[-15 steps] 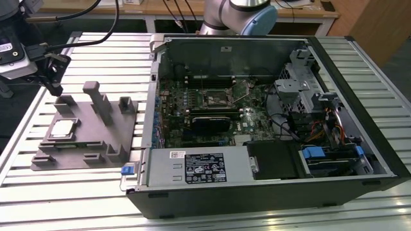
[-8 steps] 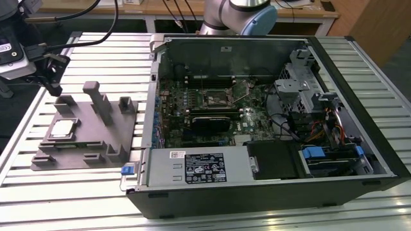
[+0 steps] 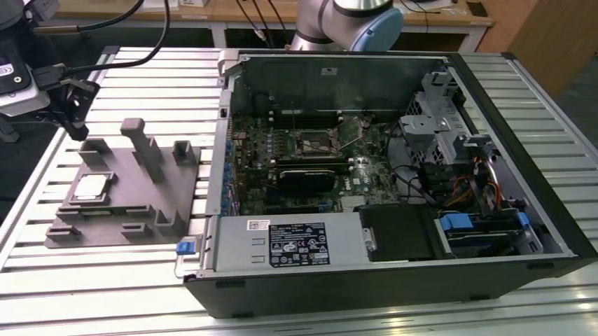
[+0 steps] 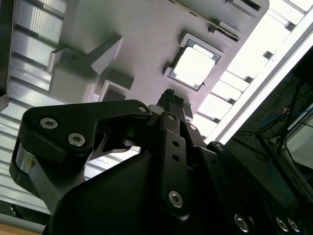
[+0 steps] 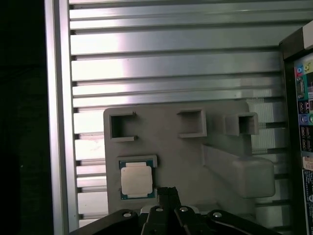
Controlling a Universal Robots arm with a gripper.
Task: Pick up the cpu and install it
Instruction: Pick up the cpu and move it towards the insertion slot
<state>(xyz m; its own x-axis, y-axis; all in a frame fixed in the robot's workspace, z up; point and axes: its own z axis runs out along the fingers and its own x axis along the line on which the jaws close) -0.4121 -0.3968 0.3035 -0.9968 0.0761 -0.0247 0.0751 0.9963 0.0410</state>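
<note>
The cpu (image 5: pixel 136 180) is seated in a shallow recess of the grey fixture (image 5: pixel 195 152), which is set on the slatted bench (image 5: pixel 171 58) beside an open computer case (image 3: pixel 327 290). The hand (image 5: pixel 167 191) is held just above the fixture near the cpu, fingers closed together, nothing gripped.

The cpu (image 5: pixel 136 179) lies flat, metal top up, in a framed recess of the grey fixture (image 5: pixel 186 152), which rests on the slatted metal counter (image 5: pixel 171 68) close to one counter edge. The gripper (image 5: pixel 167 192) sits over the fixture just beside one corner of the cpu, its fingers (image 5: pixel 164 193) pressed together with nothing between them. Three square pockets (image 5: pixel 191 122) line one fixture edge, and a computer case (image 5: pixel 301 98) stands beside the fixture.
</note>
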